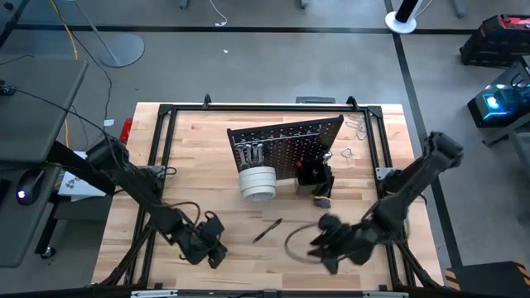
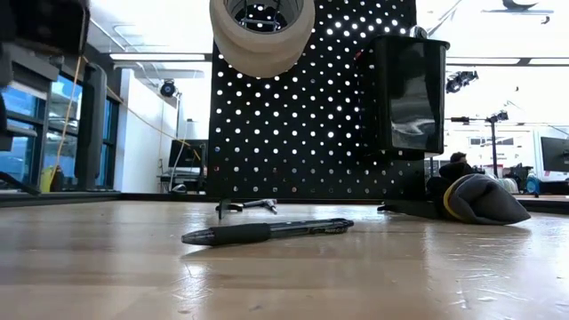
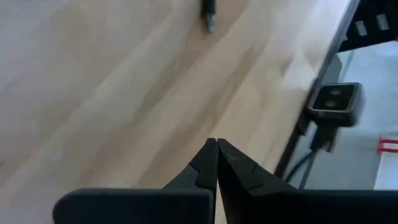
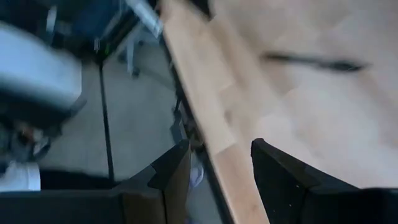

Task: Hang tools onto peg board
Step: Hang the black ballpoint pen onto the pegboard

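Overhead, a wooden surface [image 1: 207,165] carries an upright black peg board [image 1: 286,141] near its middle. White tape rolls [image 1: 257,183] already hang on the board's near face, silver wrenches [image 1: 251,153] hang above them, and a small black bin [image 1: 312,171] sits to their right. A black pen [image 1: 267,230] lies loose on the wood, between the two arms. The left tool [image 1: 214,248] hovers low near the front edge, fingers pressed together and empty. The right tool [image 1: 327,248] hovers at the front right, fingers apart, gripping nothing (a loop of the arm's own cable sticks out just beside it).

The pen looks like the next pick: an arm should likely open wide, descend across the pen's middle, then lift clear. Open wood surrounds it, but the black frame [image 1: 166,112] rims the surface closely, and the other arm is near.
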Controlling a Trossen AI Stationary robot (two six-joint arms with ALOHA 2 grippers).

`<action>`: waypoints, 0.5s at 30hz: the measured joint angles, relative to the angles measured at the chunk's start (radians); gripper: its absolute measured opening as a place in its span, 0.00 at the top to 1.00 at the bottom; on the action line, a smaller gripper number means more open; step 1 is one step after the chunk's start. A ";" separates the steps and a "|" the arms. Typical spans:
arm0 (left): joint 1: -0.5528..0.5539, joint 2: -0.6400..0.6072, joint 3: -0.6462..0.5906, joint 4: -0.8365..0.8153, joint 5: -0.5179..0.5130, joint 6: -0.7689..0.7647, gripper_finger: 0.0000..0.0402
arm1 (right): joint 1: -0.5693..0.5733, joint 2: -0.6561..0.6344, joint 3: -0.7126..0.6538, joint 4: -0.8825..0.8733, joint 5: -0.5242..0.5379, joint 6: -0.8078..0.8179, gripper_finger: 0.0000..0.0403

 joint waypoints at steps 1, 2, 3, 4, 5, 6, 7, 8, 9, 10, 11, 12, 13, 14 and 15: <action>0.007 0.020 0.000 0.024 0.003 0.006 1.00 | -0.006 0.036 0.000 0.043 -0.038 -0.027 0.60; 0.013 0.039 0.000 0.050 0.002 0.016 1.00 | -0.011 0.071 0.000 0.084 -0.069 -0.052 0.60; 0.019 0.056 0.001 0.071 -0.005 0.033 1.00 | -0.018 0.106 0.000 0.132 -0.099 -0.070 0.60; 0.027 0.076 0.003 0.090 -0.015 0.049 1.00 | -0.026 0.139 0.000 0.170 -0.120 -0.073 0.60; 0.035 0.098 0.012 0.097 -0.023 0.069 1.00 | -0.033 0.168 0.000 0.203 -0.135 -0.073 0.60; 0.046 0.120 0.027 0.094 -0.026 0.101 1.00 | -0.039 0.193 0.000 0.233 -0.149 -0.075 0.60; 0.057 0.142 0.049 0.087 -0.029 0.145 1.00 | -0.043 0.212 0.000 0.265 -0.150 -0.083 0.61; 0.067 0.164 0.074 0.087 -0.034 0.194 1.00 | -0.047 0.225 0.000 0.294 -0.143 -0.098 0.64; 0.077 0.189 0.103 0.093 -0.041 0.246 1.00 | -0.047 0.232 0.000 0.315 -0.122 -0.106 0.67; 0.084 0.214 0.135 0.093 -0.048 0.296 1.00 | -0.047 0.234 0.000 0.319 -0.095 -0.108 0.73; 0.091 0.240 0.165 0.083 -0.061 0.345 1.00 | -0.047 0.234 0.000 0.310 -0.068 -0.094 0.80; 0.099 0.268 0.197 0.058 -0.077 0.382 1.00 | -0.047 0.234 0.000 0.291 -0.037 -0.086 0.89; 0.105 0.293 0.231 0.028 -0.097 0.410 1.00 | -0.048 0.236 0.000 0.264 -0.007 -0.074 0.94; 0.110 0.317 0.263 -0.001 -0.118 0.430 1.00 | -0.050 0.237 0.000 0.238 0.018 -0.056 0.96; 0.116 0.339 0.296 -0.035 -0.139 0.443 1.00 | -0.053 0.237 0.000 0.216 0.035 -0.021 0.96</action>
